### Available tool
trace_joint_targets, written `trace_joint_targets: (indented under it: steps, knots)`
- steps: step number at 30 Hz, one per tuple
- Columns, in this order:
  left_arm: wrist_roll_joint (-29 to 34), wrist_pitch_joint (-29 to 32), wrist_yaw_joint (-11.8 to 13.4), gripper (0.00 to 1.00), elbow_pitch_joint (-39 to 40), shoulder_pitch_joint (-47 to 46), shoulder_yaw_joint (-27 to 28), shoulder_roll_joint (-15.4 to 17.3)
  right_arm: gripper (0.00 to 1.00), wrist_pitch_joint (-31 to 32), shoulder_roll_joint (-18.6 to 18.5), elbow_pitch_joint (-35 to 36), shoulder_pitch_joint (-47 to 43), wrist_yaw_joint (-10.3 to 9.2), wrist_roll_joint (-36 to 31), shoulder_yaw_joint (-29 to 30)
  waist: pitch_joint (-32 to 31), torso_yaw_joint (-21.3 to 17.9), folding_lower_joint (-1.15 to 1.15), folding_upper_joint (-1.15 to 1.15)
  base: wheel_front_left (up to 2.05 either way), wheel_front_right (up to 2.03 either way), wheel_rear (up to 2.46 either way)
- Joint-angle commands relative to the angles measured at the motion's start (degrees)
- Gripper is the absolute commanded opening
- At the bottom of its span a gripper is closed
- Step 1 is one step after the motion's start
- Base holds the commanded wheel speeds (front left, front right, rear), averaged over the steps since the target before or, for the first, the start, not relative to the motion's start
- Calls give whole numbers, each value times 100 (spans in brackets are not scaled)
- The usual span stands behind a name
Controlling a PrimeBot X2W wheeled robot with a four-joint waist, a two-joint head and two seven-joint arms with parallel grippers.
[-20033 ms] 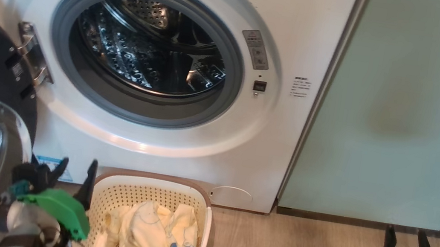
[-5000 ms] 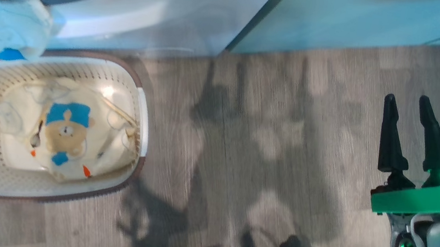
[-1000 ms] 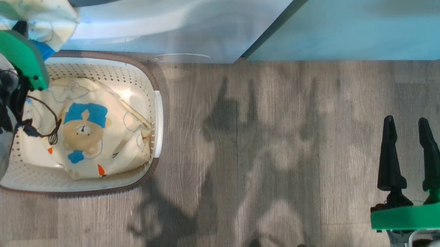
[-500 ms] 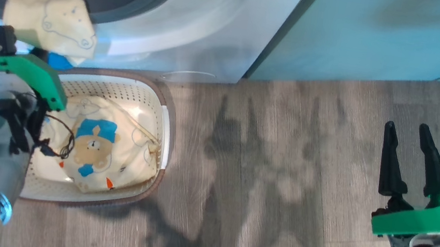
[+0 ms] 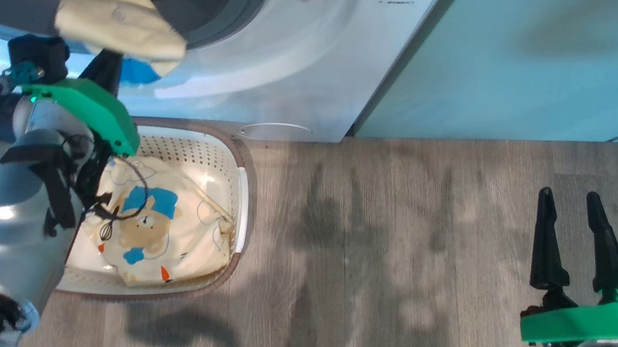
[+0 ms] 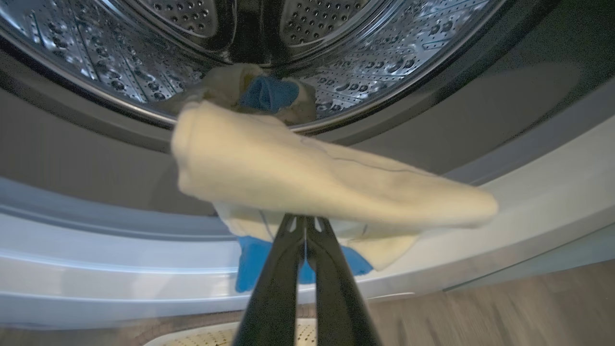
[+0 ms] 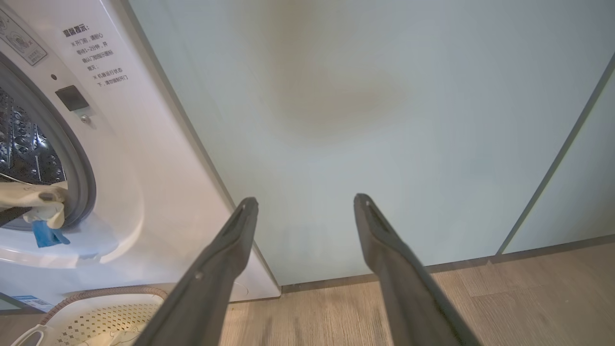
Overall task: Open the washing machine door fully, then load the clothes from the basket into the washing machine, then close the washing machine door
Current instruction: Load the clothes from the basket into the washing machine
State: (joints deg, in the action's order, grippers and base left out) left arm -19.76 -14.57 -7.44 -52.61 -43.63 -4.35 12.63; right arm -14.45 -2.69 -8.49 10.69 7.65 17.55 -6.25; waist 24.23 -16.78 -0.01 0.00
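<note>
The left tool (image 6: 305, 221) is clamped on a cream cloth (image 6: 312, 178), held at the lower lip of the washer (image 5: 313, 59) opening so the piece can pass into the drum (image 6: 360, 48). A second garment (image 5: 148, 223) — the bear print — lies in the basket (image 5: 246, 189), which stands on the floor (image 5: 396, 240) just below the opening, keeping the lift short. The right tool (image 5: 569, 195) hangs open and empty, well to the side, clear of the loading path.

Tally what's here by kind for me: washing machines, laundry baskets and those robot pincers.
washing machine: 1
basket: 1
grippers: 2 (left gripper, right gripper)
total: 4
</note>
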Motion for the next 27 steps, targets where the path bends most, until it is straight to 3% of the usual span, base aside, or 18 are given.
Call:
trace_joint_targets:
  steps: [1,12,27]
  knots:
    - [-97,-41,-3,0,267,-43,57,214,100,-55,-19,148,-84,-16,-32,-86,-26,5,1,0,0,0,0]
    - [-759,497,-3,0,965,-767,-82,513,100,-55,-19,214,0,-16,78,-112,214,-48,1,0,0,0,0]
    - [-817,618,346,0,360,-2328,-1,580,100,-55,-19,229,221,-16,281,-232,723,-294,1,0,0,0,0]
